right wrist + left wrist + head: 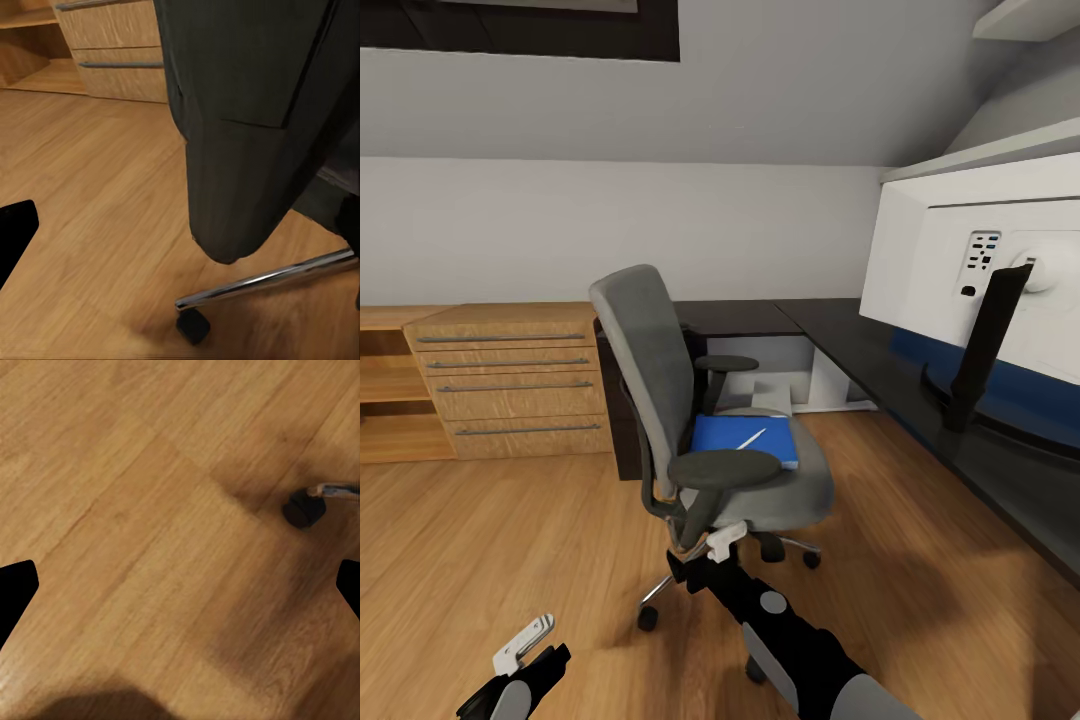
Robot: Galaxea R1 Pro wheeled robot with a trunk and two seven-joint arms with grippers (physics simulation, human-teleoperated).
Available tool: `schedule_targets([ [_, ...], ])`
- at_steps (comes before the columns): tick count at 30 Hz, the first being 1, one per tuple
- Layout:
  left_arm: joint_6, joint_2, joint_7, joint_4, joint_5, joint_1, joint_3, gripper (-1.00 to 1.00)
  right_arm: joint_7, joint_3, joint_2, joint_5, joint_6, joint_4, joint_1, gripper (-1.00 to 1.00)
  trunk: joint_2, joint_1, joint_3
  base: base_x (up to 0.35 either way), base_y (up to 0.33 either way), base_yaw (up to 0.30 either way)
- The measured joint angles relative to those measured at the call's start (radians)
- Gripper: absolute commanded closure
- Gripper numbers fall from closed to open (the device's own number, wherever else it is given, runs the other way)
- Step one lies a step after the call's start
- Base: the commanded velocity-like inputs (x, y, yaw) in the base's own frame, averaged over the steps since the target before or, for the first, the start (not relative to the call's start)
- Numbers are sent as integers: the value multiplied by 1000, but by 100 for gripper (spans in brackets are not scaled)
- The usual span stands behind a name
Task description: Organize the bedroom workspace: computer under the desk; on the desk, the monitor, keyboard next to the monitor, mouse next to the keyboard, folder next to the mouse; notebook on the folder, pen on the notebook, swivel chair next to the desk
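From the head view, the swivel chair stands on the light wood floor in the bend of the L-shaped desk, turned with its back toward the wooden dresser. The blue folder lies flat on the grey seat, and the thin silver-white pen rests slantwise on top of it. Further right, the monitor stands on the glossy black desktop, showing its white back and black stand, with a blue area on the desktop beneath it. The right arm reaches forward and up from the lower edge, its right gripper just below the near armrest, close to the chair's seat post; I cannot tell from here whether its fingers are apart or together. The left gripper hangs low over bare floor, well apart from the chair, its black fingers pointing up and right.

The left wrist view looks down on floorboards. One black caster with a bit of chrome leg sits off to the side. The two dark finger tips show at opposite edges of the frame, wide apart with nothing between them.

The right wrist view shows what the head cannot: the dark underside of the armrest looming close, a chrome spoke of the star base running to a caster, and the dresser drawers behind. One black fingertip sits at one edge and a dark shape at the opposite edge, so this gripper too looks spread, gripping nothing.
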Motion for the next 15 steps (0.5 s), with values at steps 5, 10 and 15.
schedule_targets([
  [5, 0, 0, 0, 0, 0, 0, 0, -100, -2, 18, 0, -2, 9, -6, 1, -100, 0, 0, 0, 0, 0, 10],
  [10, 0, 0, 0, 0, 0, 0, 0, -100, -3, 20, 0, -5, 12, -8, 1, -100, 0, 0, 0, 0, 0, 159],
  [15, 0, 0, 0, 0, 0, 0, 0, -100, -3, 20, 0, -6, 12, -8, 1, -100, 0, 0, 0, 0, 0, 230],
])
